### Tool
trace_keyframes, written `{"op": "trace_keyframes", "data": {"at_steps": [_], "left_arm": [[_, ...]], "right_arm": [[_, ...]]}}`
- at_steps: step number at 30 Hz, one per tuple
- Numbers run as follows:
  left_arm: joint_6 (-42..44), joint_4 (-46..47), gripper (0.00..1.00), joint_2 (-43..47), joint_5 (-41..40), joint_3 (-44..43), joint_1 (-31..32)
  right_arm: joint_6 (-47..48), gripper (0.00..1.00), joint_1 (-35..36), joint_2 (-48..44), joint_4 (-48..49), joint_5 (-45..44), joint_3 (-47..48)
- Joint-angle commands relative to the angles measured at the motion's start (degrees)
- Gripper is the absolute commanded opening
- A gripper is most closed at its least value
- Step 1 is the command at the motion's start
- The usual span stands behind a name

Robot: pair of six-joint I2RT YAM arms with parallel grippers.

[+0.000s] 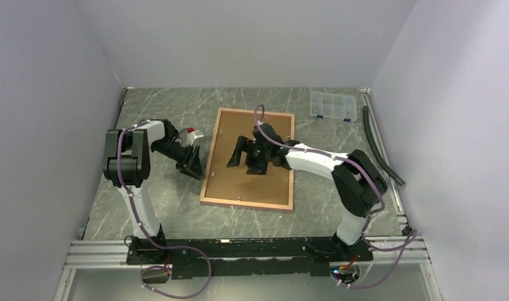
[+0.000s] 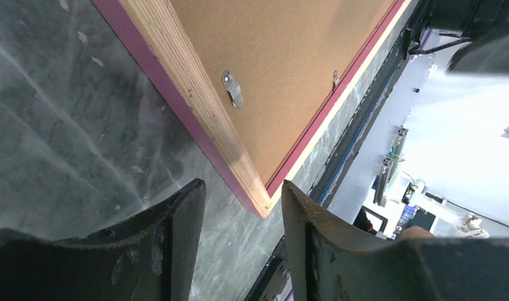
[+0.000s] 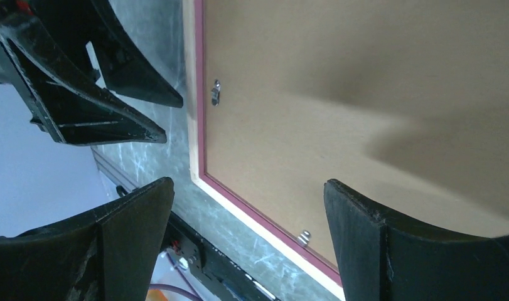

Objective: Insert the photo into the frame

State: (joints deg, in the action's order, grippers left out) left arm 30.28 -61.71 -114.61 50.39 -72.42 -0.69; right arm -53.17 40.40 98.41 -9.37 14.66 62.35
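The frame (image 1: 245, 203) lies reverse side up at the centre of the counter (image 1: 176, 216) and is not clamped. A sideways push from either arm can slide or rotate it, since nothing pins it down. The backing board (image 1: 239, 185) fills the recess, so the photo is not visible and its position cannot be confirmed. A lift at one edge only can tilt the board and shift any print beneath. The small turn clips (image 2: 233, 89) can snag a fingertip that descends at the rim. The right fingers (image 3: 371, 238) stand wide and empty above the middle of the board, not gripping it. The left fingers (image 2: 176, 219) are parted and empty, just left of the frame's left edge toward its near-left corner, clear of the wood.
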Motion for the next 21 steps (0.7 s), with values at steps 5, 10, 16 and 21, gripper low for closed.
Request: {"op": "trace_keyframes", "data": {"at_steps": [5,10,16,21], "left_arm": [[-2.72,2.97,0.44,-1.14,-1.59,1.07,2.39],[-3.82,5.62,0.33,-2.46,-3.92,0.94,3.01],[-4.10,6.33,0.28,-4.16,-3.96,0.51,3.25],[-3.83,6.21,0.22,-4.53,-3.23,0.83,3.24]], "right_arm": [[-6.19,0.89,5.79,9.83,8.66,3.87,8.68],[-8.96,0.85,7.15,15.48,11.25,4.83,11.79],[-11.25,0.81,7.78,19.60,12.67,5.72,14.48],[-11.43,0.77,8.27,21.71,13.25,5.77,15.55]]}}
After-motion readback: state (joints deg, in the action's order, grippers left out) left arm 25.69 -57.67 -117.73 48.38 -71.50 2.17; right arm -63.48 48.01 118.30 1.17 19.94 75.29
